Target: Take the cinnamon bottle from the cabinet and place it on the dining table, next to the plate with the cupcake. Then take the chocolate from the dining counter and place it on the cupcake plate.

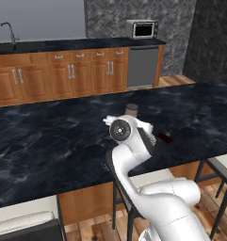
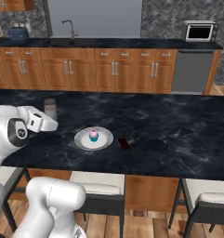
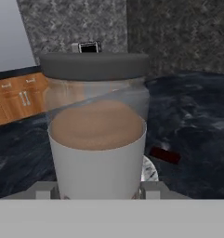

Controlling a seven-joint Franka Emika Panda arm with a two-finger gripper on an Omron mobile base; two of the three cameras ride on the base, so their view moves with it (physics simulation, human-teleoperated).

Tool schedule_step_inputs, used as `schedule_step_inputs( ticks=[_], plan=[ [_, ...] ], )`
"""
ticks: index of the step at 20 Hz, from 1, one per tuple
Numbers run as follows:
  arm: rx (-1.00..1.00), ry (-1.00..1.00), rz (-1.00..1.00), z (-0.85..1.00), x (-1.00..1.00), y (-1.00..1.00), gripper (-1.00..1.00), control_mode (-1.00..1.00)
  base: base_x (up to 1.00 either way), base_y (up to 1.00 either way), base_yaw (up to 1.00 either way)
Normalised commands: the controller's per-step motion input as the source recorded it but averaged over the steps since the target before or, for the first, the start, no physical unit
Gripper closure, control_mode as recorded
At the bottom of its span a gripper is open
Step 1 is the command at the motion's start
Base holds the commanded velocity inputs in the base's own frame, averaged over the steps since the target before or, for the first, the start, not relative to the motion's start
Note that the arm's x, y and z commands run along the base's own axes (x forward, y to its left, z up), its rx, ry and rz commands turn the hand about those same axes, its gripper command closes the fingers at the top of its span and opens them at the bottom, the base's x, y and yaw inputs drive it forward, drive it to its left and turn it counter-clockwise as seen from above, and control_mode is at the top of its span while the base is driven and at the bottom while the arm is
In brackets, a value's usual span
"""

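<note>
The cinnamon bottle [image 3: 97,139], with tan powder and a dark grey cap, stands upright between my gripper [image 3: 98,191] fingers, which are shut against its lower sides. In the right base view the cinnamon bottle [image 2: 50,108] is just left of the plate [image 2: 105,140] that carries the cupcake [image 2: 93,135]. My gripper [image 2: 47,122] hides the bottle's base, so contact with the dining table [image 2: 178,135] cannot be told. The chocolate [image 2: 124,143] lies flat on the black top right of the plate. The bottle cap [image 1: 131,109] and chocolate [image 1: 165,137] peek past my arm.
Stools [image 2: 97,183] [image 2: 207,201] stand along the near edge of the table. Behind it run wooden base cabinets with a sink [image 2: 69,28], a dishwasher [image 2: 192,72] and a microwave [image 2: 200,31]. The black top stretches wide to the right of the chocolate.
</note>
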Motion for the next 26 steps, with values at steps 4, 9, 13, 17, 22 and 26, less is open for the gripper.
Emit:
schedule_step_inputs(
  ticks=[4,9,13,17,22,26],
  plan=[
    [0.0,0.04,0.0,-0.71,0.7,0.16,1.0,-1.0,0.0,0.0,0.0],
    [0.0,0.08,0.0,-0.68,0.5,0.22,1.0,-1.0,0.0,0.0,0.0],
    [0.0,0.05,0.0,-0.56,0.52,0.12,1.0,-1.0,0.0,0.0,0.0],
    [-0.03,0.01,0.0,-0.74,0.54,0.15,1.0,-1.0,0.0,0.0,0.0],
    [-0.05,0.0,0.0,-0.67,0.29,0.08,1.0,-1.0,0.0,0.0,0.0],
    [-0.04,0.0,-0.06,-0.47,0.1,0.1,1.0,-1.0,0.0,0.0,0.0]
  ],
)
